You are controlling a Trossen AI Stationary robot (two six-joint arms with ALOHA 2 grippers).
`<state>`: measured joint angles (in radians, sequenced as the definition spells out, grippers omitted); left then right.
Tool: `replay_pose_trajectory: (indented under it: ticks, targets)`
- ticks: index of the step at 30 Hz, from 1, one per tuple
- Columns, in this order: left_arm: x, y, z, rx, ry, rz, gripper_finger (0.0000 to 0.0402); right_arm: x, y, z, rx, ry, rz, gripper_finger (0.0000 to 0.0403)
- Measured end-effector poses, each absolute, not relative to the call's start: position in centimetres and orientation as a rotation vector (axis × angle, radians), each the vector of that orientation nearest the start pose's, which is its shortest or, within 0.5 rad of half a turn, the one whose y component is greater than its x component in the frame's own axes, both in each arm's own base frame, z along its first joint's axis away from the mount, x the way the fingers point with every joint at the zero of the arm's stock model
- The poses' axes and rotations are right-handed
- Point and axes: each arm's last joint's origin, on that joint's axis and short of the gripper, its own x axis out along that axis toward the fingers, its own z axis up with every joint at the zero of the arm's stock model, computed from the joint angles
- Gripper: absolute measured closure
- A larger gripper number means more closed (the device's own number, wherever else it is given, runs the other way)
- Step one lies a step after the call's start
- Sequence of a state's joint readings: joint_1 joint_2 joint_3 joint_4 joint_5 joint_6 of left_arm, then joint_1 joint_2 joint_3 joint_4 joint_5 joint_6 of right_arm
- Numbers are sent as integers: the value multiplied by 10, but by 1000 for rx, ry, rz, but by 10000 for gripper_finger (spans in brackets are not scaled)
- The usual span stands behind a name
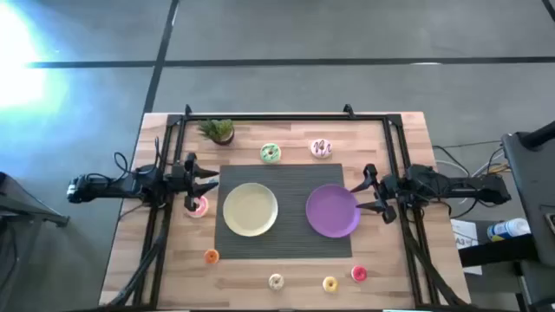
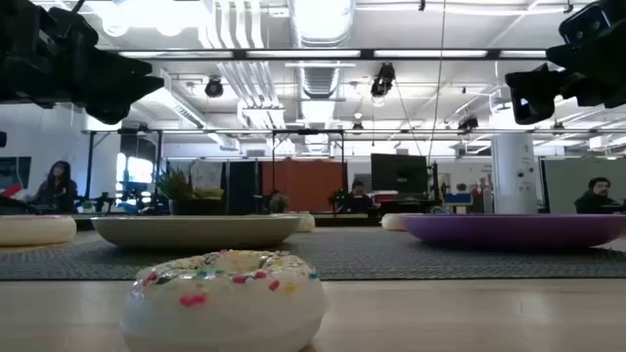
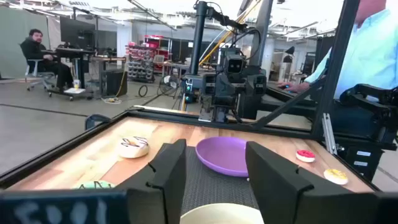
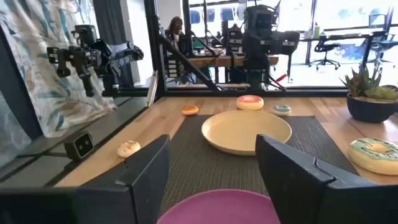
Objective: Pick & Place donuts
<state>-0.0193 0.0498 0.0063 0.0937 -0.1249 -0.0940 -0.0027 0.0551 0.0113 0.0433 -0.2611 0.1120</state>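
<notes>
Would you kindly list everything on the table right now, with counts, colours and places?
Donuts: seven, none plated. Green and white-pink at the far edge; pink under the left gripper; orange near-left; cream, yellow, red along the near edge.
Plates: two on the mat, yellow left, purple right.
Mat: one, dark, table centre.
Plant: one, green, far-left corner.
Left gripper: open, left of the yellow plate.
Right gripper: open, at the purple plate's right rim.
</notes>
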Motion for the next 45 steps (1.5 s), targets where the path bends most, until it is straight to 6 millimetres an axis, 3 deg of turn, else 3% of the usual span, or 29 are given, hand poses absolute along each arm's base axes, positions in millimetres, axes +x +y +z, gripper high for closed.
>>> replay_pose_trajectory:
  ticks: [37, 39, 45]
  targets:
    - [100, 2, 171, -97, -55, 103, 262, 100, 6, 167, 113, 17, 225, 174]
    - [100, 2, 171, -97, -55, 103, 262, 100, 6, 167, 201, 26, 211, 174]
    - [100, 2, 171, -97, -55, 103, 262, 100, 7, 167, 784, 94, 214, 174]
